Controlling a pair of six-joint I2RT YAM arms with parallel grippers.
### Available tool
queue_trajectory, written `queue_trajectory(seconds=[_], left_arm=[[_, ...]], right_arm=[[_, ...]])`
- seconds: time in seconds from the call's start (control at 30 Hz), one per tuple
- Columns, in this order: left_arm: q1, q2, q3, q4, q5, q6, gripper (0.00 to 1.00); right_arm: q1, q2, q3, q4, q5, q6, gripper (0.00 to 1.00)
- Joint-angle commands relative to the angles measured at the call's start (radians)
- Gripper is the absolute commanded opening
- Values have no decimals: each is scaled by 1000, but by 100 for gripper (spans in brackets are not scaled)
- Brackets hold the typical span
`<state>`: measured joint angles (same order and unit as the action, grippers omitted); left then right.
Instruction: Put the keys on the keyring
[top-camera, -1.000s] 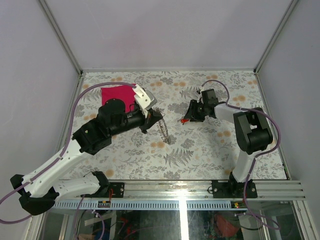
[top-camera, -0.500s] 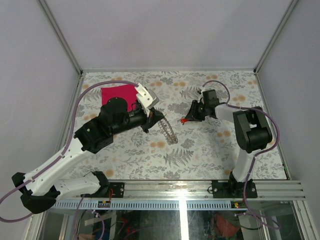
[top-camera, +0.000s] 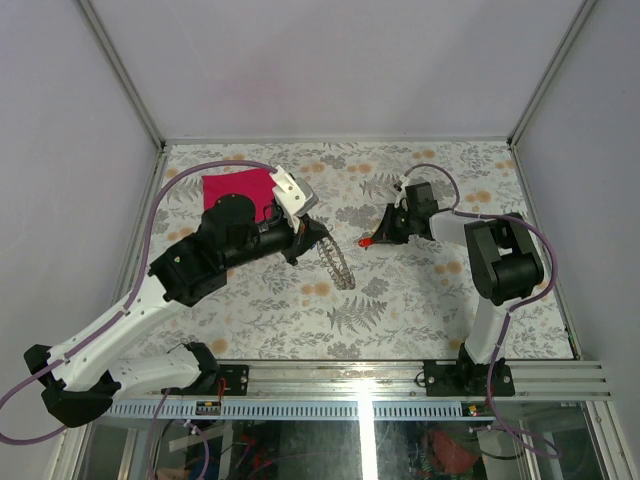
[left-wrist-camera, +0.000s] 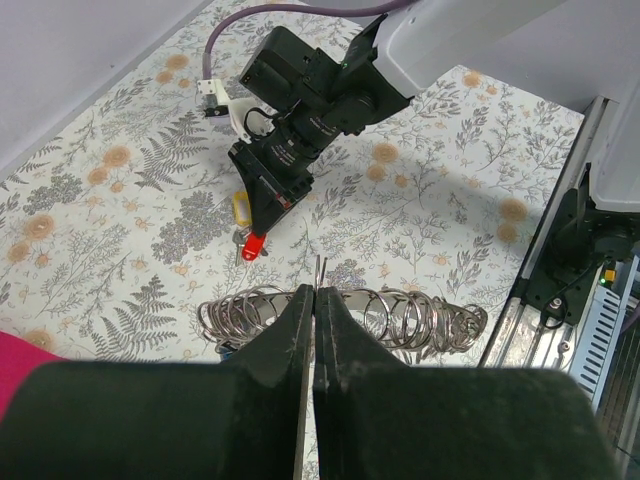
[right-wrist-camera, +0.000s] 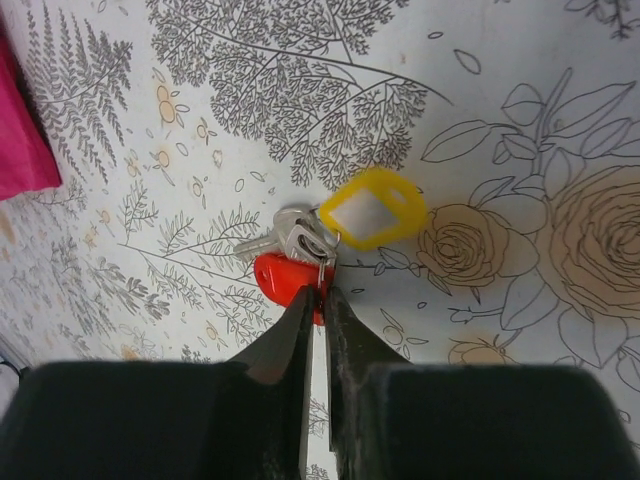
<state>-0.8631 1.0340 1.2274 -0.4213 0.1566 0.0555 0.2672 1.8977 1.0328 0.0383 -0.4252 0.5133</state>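
The keys (right-wrist-camera: 288, 238) are a small silvery bunch with a red tag (right-wrist-camera: 282, 278) and a yellow tag (right-wrist-camera: 372, 210), lying on the flower-print table. My right gripper (right-wrist-camera: 322, 292) has its jaws pinched almost together on the thin wire loop of the bunch, over the red tag. In the top view the right gripper (top-camera: 380, 236) sits at the red tag (top-camera: 367, 241). My left gripper (left-wrist-camera: 313, 292) is shut on a thin wire of the keyring (left-wrist-camera: 420, 318), a coiled row of silvery loops hanging below it. The keyring (top-camera: 338, 264) hangs left of the keys, apart from them.
A pink-red cloth (top-camera: 238, 187) lies at the back left, behind the left arm. The table's metal frame rail (left-wrist-camera: 560, 250) runs along the near edge. The right arm's black camera housing (left-wrist-camera: 300, 100) stands to the right of the keys and a little behind.
My right gripper's jaws have closed down on the keys' wire loop. The left gripper and its hanging keyring have shifted slightly right, toward the keys.
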Motion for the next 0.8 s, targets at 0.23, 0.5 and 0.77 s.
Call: queue_trajectory(seconds=[0.23,0.5,0.77], left_arm=[[2,-5,31,48,4,-17,0],[2,2,32,56,10,-15,0],[2,6,28,64,13,-14,0]], right_arm=[[-1,-150,-108,103,-48,-45,0],[-2,-289,-131,45,-40,-76,0],[0,-384,-118,-139,-37,-193,0]])
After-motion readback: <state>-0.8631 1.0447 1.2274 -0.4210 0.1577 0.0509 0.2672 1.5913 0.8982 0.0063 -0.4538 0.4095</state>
